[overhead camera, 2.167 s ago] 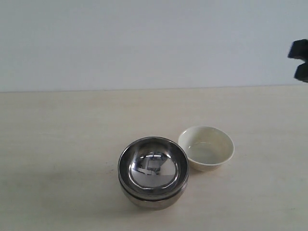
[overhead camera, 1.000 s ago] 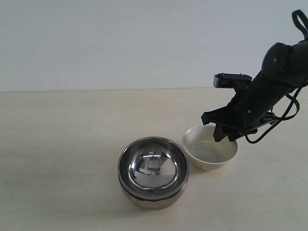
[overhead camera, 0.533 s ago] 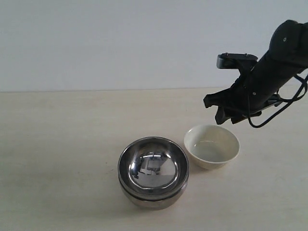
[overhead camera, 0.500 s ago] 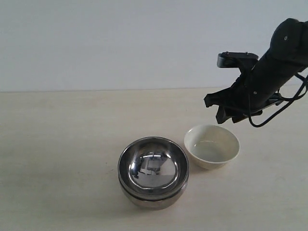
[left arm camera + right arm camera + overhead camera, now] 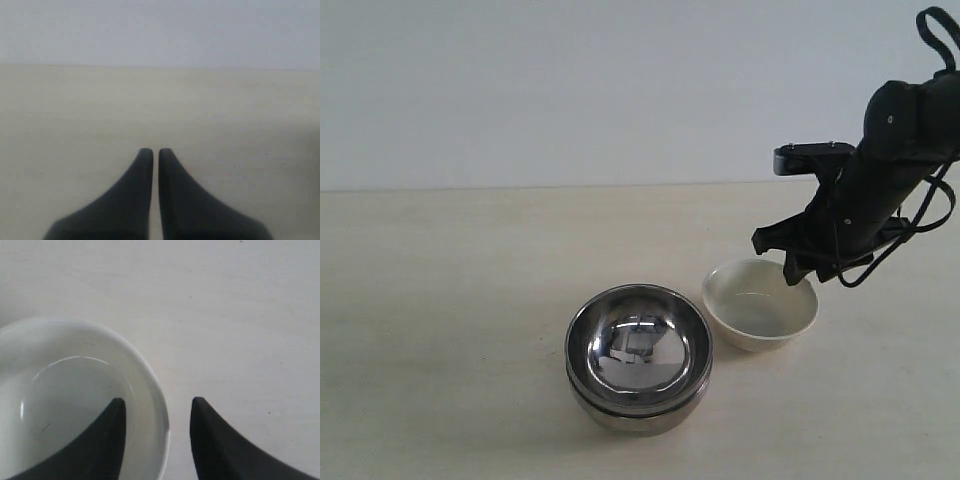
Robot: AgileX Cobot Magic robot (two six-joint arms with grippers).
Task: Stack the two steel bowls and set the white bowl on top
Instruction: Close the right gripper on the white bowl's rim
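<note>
The two steel bowls (image 5: pixel 639 355) sit nested one inside the other at the table's front middle. To their right stands the white bowl (image 5: pixel 760 303), upright on the table. My right gripper (image 5: pixel 798 268) is open and straddles the white bowl's (image 5: pixel 75 400) far right rim: one finger is inside the bowl, the other outside over the table. In the right wrist view a gap shows between the rim and the outer finger. The left gripper (image 5: pixel 155 151) is shut on nothing above bare table and is out of the exterior view.
The pale wooden table (image 5: pixel 440 300) runs back to a plain light wall (image 5: pixel 570 90). The right arm and its cable (image 5: pixel 910 190) hang over the table's right side.
My right gripper came in from the right, dipped toward the white bowl, rose, and has now come down again astride its rim. The white bowl shifted slightly to the right. The steel bowls stayed put.
</note>
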